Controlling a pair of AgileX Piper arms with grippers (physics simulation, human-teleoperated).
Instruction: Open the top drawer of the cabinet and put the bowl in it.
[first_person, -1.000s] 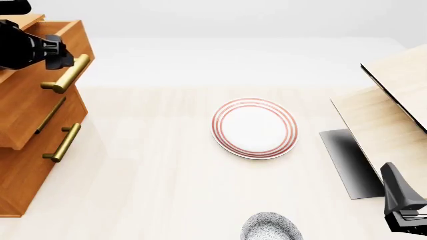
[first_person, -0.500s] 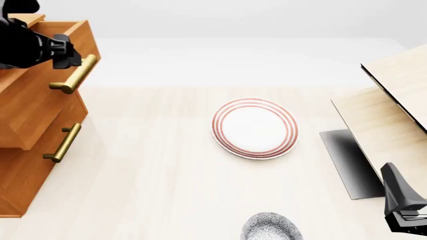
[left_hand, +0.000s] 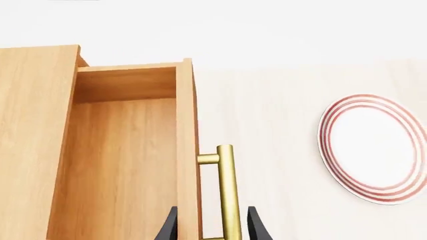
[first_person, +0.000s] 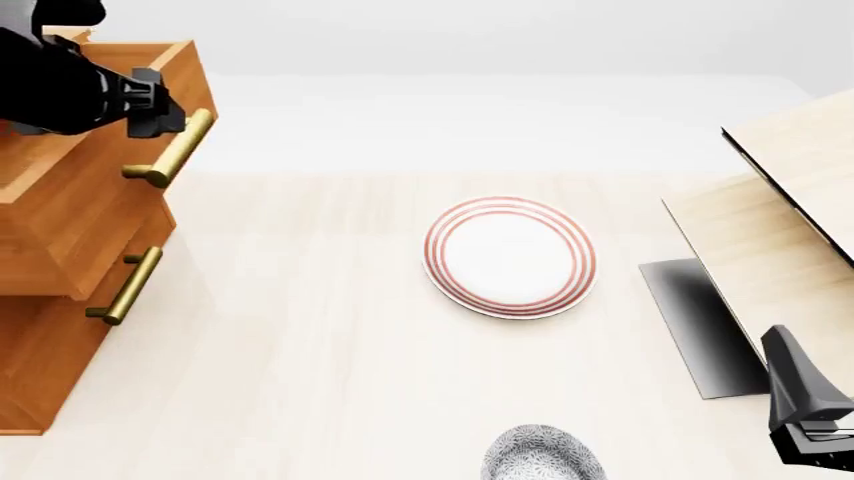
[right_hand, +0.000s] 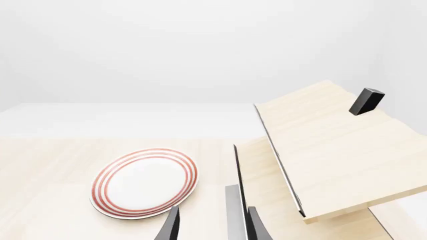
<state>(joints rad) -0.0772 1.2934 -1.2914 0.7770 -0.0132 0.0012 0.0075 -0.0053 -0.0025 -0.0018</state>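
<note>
**Top drawer slides further out under the left gripper's pull**

Since the earlier pictures the top drawer (first_person: 100, 165) has come further out of the cabinet (first_person: 47, 330), its brass handle (first_person: 170, 148) now nearer the plate than half a second ago, and the left gripper (first_person: 158, 103) has travelled with it. Nothing else on the table has shifted.

From the front view the left gripper sits at about 10 o'clock, its black fingers straddling the handle; in the left wrist view the fingertips (left_hand: 255, 227) stand either side of the brass bar (left_hand: 227, 192), clamped round it, with the drawer's hollow wooden inside (left_hand: 120, 165) open beside it.

A lower drawer handle (first_person: 126, 285) shows beneath, that drawer closed.

A white plate (first_person: 509, 256) with red rings lies near the middle of the table (first_person: 307, 350). The speckled bowl (first_person: 542, 455) sits at 6 o'clock, cut by the picture's edge, well apart from the cabinet and below the plate.

At 5 o'clock the right gripper (first_person: 809, 415) hangs beside a pale wooden structure (first_person: 774, 230). Its fingertips (right_hand: 172, 225) are spread with nothing between them
</note>
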